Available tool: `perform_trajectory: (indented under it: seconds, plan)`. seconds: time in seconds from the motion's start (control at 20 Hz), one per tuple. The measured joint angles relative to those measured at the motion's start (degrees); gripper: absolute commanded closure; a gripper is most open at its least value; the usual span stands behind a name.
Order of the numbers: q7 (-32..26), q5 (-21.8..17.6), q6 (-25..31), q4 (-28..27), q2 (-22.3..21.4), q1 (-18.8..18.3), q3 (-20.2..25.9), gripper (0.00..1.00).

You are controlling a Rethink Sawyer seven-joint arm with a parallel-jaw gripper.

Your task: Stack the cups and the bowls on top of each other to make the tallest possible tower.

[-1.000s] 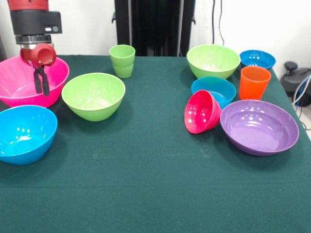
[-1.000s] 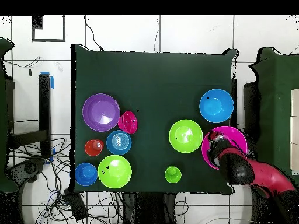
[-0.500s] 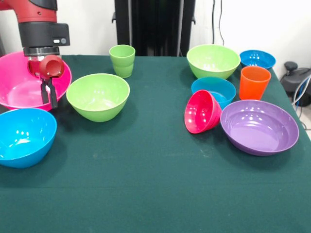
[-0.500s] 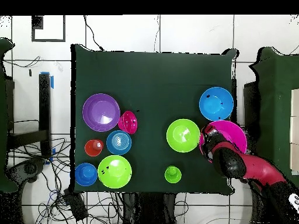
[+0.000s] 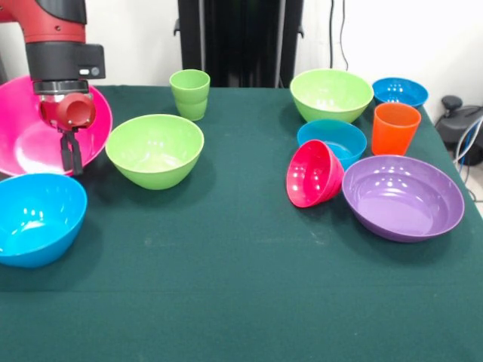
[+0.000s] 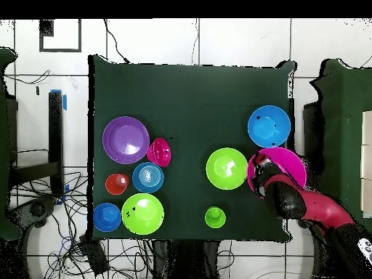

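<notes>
Front view: the pink bowl [image 5: 30, 128] is held tilted by its rim at the counter's [image 5: 241, 264] left edge, pinched in the closed end effector [image 5: 73, 154], seemingly raised for stacking onto another bowl.

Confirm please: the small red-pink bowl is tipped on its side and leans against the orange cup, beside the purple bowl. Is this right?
Not quite. The small red-pink bowl is tipped on its side beside the purple bowl, but it leans against the blue bowl behind it, not the orange cup, which stands apart. The front view shows this.
</notes>
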Motion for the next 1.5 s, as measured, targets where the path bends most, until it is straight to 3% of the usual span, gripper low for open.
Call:
perform_trajectory:
  seconds: [0.25,0.85,1.15,1.2,1.5]
  plan:
    - [0.01,0.0,-1.62,-0.62,-0.47,2.04,-1.81,1.0]
    - [0.01,0.11,-1.59,0.22,-2.3,1.82,-1.94,1.0]
    - [0.01,2.29,-0.29,4.13,-7.13,0.02,-1.67,1.0]
    - [0.01,3.76,0.82,6.17,-9.73,-1.04,-1.45,1.0]
    - [0.01,6.83,4.63,10.21,-15.71,-3.19,-0.88,1.0]
